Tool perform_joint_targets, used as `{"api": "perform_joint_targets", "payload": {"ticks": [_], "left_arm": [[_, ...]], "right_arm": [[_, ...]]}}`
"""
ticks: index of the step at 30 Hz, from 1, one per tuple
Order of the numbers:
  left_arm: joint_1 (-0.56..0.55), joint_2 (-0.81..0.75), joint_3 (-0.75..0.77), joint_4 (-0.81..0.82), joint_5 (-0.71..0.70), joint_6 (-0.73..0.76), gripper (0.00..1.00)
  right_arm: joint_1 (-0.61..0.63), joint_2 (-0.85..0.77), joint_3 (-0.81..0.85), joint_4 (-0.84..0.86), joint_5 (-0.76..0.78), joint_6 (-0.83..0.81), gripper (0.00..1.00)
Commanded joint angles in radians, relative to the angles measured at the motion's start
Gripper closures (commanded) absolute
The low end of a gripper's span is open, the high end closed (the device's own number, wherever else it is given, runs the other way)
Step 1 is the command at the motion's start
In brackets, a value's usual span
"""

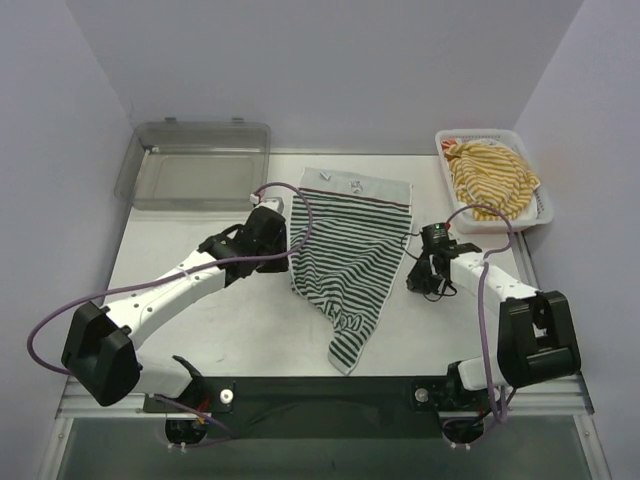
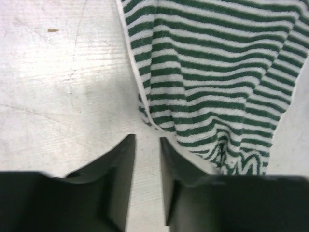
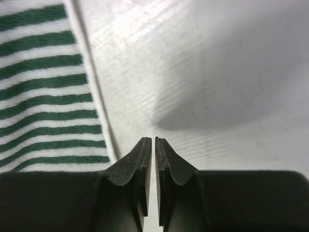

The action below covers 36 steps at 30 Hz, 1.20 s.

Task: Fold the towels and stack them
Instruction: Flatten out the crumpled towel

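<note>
The dark-green-and-white striped towel (image 1: 352, 255) lies rumpled in the middle of the table. Its far edge is flat with a small patch (image 1: 355, 184), and its near end tapers to a point. My left gripper (image 1: 286, 236) is at the towel's left edge. In the left wrist view the left gripper (image 2: 147, 138) is narrowly open with only bare table between the fingers, and the towel (image 2: 212, 72) lies just to its right. My right gripper (image 1: 424, 276) is just off the towel's right edge. In the right wrist view it (image 3: 153, 139) is shut and empty, with the towel (image 3: 48, 96) to its left. The yellow-and-white striped towel (image 1: 490, 174) is bunched in the basket. No plain white towels are in view.
A white mesh basket (image 1: 544, 214) stands at the back right corner. A clear grey plastic tray (image 1: 195, 165) stands at the back left. Purple cables loop over both arms. Bare table shows to the left of the towel (image 2: 58, 96) and to its right (image 3: 217, 72).
</note>
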Motion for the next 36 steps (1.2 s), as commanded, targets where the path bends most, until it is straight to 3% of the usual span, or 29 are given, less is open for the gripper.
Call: {"api": "perform_joint_targets", "payload": {"ticks": [1,3,7,11,15,19,20,24,32,36], "left_arm": [[0.025,-0.013,-0.017,-0.097,0.064,0.019,0.57],[0.023,-0.013,-0.064,-0.005,0.069,-0.017,0.44],[0.026,0.01,-0.188,0.236,0.067,-0.114,0.36],[0.026,0.12,-0.203,0.412,0.058,-0.14,0.37],[0.028,0.225,-0.163,0.459,0.044,-0.145,0.41],[0.028,0.291,-0.144,0.485,0.037,-0.143,0.57],[0.028,0.303,-0.14,0.479,0.035,-0.142,0.7],[0.028,0.269,-0.127,0.42,0.038,-0.117,0.99],[0.028,0.129,0.069,-0.085,0.133,0.053,1.0],[0.026,0.058,0.107,-0.247,0.218,0.094,0.99]], "right_arm": [[0.009,-0.052,0.071,-0.068,0.003,-0.059,0.89],[0.061,-0.061,0.076,-0.071,0.003,-0.061,0.87],[0.154,-0.035,0.073,-0.044,-0.002,-0.032,0.82],[0.21,0.009,0.074,0.004,-0.011,0.009,0.8],[0.228,0.066,0.079,0.034,-0.022,0.036,0.8],[0.231,0.103,0.074,0.048,-0.025,0.036,0.8],[0.231,0.115,0.071,0.051,-0.025,0.036,0.8],[0.211,0.144,0.056,0.048,-0.009,0.034,0.8],[0.03,0.189,0.071,0.01,0.014,-0.033,0.81],[-0.014,0.172,0.123,-0.015,0.035,-0.082,0.81]]}}
